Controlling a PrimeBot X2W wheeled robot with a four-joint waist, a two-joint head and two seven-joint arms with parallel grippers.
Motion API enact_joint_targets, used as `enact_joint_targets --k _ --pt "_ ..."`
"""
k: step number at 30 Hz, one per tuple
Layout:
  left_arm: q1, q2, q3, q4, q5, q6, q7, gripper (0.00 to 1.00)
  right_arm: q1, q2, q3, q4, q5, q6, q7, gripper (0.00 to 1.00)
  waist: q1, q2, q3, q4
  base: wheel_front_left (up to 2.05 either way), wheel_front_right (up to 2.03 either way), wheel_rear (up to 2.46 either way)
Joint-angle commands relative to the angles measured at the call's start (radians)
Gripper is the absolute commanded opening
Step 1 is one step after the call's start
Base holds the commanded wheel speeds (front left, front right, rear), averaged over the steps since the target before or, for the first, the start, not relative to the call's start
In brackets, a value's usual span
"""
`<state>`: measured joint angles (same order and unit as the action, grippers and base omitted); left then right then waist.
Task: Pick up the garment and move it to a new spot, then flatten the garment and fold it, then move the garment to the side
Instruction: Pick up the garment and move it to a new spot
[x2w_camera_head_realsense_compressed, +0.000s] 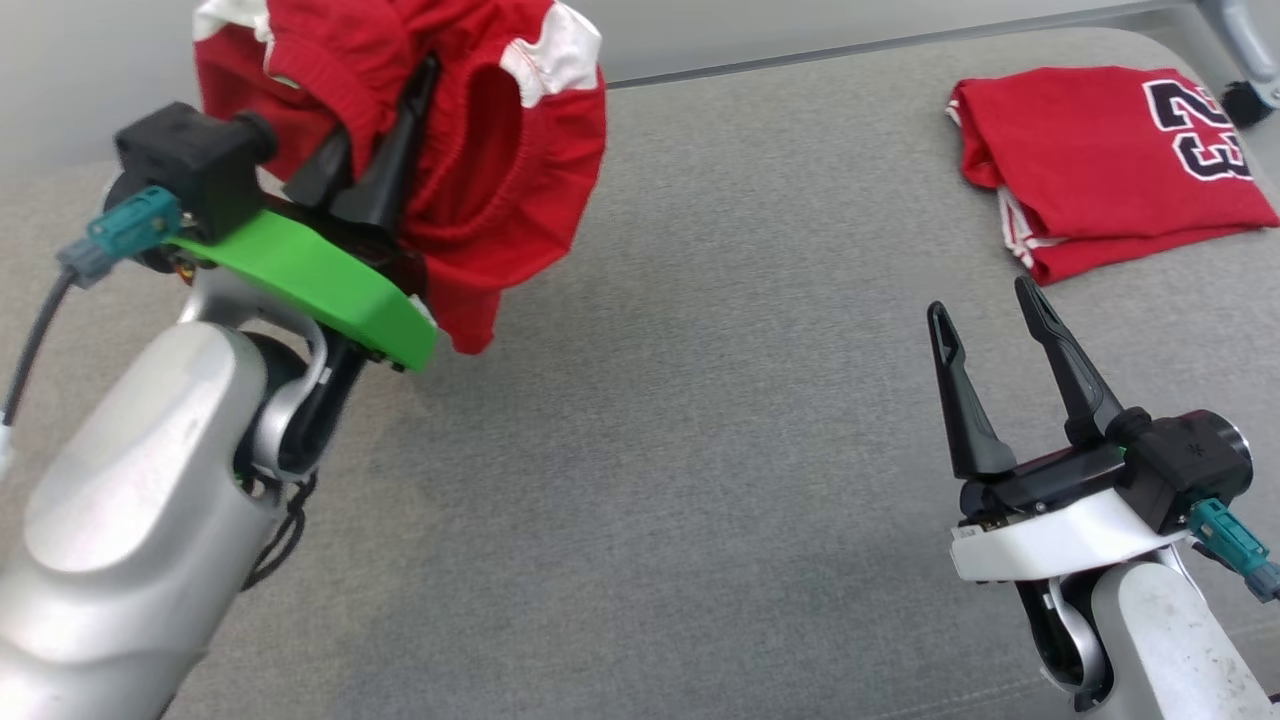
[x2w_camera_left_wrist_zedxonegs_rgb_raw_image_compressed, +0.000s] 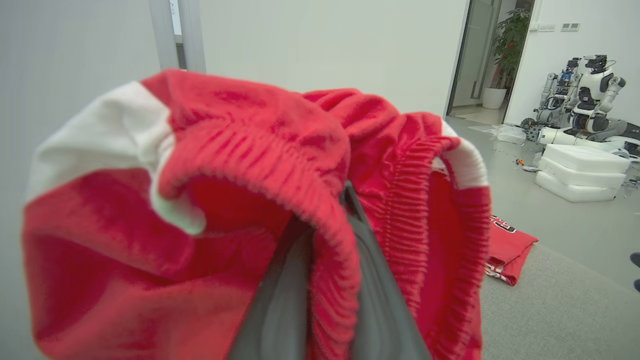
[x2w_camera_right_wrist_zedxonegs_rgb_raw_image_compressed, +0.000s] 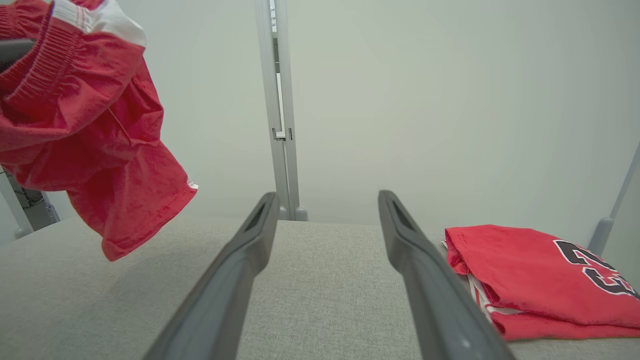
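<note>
Left gripper (x2w_camera_head_realsense_compressed: 388, 135) is clenching the shorts (x2w_camera_head_realsense_compressed: 520, 160) at the waistband, holding them aloft over the tabletop (x2w_camera_head_realsense_compressed: 700, 400). Right gripper (x2w_camera_head_realsense_compressed: 980, 300) is hanging released and empty. Relocation appears to be proceeding; the next move calls for lowering onto bare tabletop, clear of the jersey (x2w_camera_head_realsense_compressed: 1100, 160).

Grey fabric surface (x2w_camera_head_realsense_compressed: 700, 350), folded red jersey (x2w_camera_head_realsense_compressed: 1100, 170) at far right

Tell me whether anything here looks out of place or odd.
Nothing damaged or spilled. The shorts hang crumpled from the left gripper, pinched at the waistband above the grey cushion. The folded jersey lies neatly at the far right; the right gripper is open.
</note>
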<state>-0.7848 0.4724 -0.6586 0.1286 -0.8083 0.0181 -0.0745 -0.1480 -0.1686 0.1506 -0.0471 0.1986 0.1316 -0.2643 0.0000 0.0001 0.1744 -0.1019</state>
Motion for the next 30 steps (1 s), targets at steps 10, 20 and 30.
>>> enact_joint_targets --k 10,20,30 --pt "0.047 -0.125 -0.138 0.134 0.06 -0.019 -0.017 0.0 -0.033 0.021 -0.021 -0.033 -0.012 -0.002 0.0 1.0 0.0 -0.0001 0.122 -0.118 0.0 0.0 0.0" --pt "0.011 -0.211 -0.254 0.438 0.149 -0.056 -0.053 0.0 -0.079 0.025 -0.001 -0.029 -0.02 -0.002 0.0 1.0 0.0 -0.0001 0.202 -0.109 0.0 0.0 0.0" --pt "0.05 -0.277 -0.207 0.538 0.146 -0.013 -0.178 1.0 -0.027 0.025 0.022 0.005 -0.011 -0.002 0.0 1.0 0.0 -0.0001 0.097 -0.062 0.0 0.0 0.0"
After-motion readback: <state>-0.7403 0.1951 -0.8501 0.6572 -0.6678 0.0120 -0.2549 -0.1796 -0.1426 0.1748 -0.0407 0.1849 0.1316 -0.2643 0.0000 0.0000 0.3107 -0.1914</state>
